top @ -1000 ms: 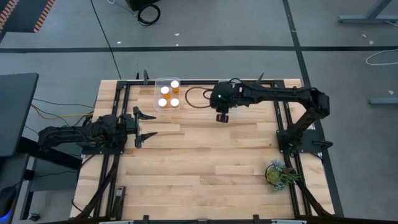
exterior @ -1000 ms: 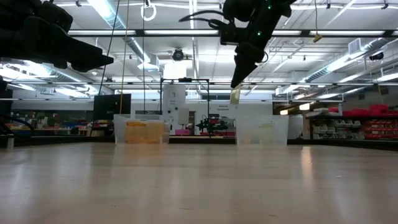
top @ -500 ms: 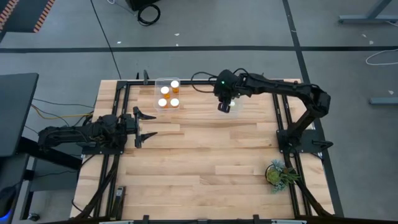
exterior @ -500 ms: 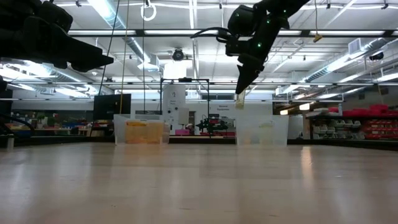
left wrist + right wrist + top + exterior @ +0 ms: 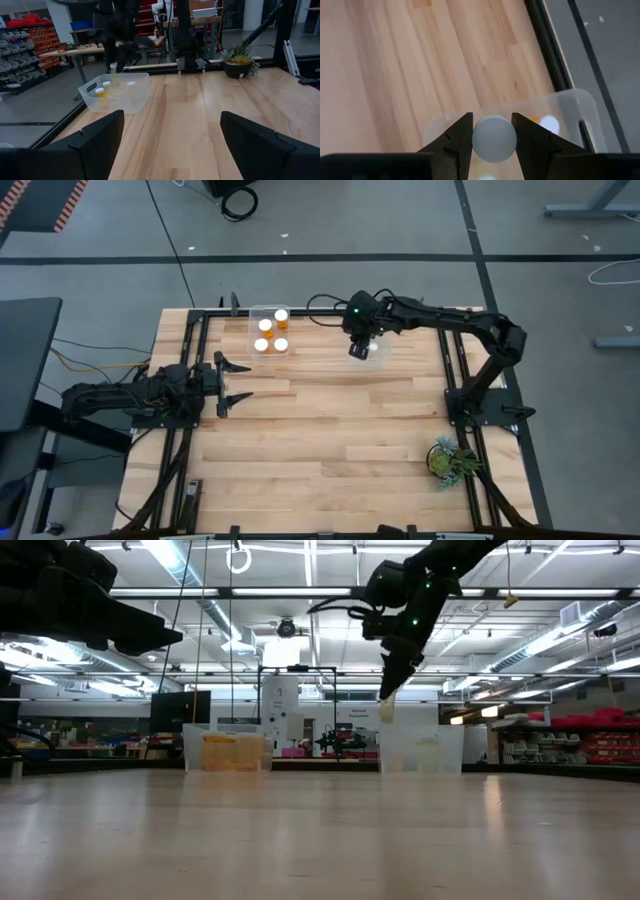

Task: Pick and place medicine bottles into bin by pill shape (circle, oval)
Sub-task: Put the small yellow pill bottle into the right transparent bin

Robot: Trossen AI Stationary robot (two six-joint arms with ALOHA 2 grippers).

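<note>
White-capped, the medicine bottle [image 5: 493, 139] sits clamped between the right hand's [image 5: 491, 135] fingers, held from above. Over the last second that hand has swung toward the top of the high view and now hangs over the clear bin [image 5: 374, 350] at upper centre, where it hovered short of it before. That suggests the carry is nearly done and only lowering and release remain. The other bin [image 5: 252, 331], upper left, holds four bottles [image 5: 265, 326]. Wide open and empty, the left hand [image 5: 232, 381] waits at the tabletop's [image 5: 330, 440] left edge.
</note>
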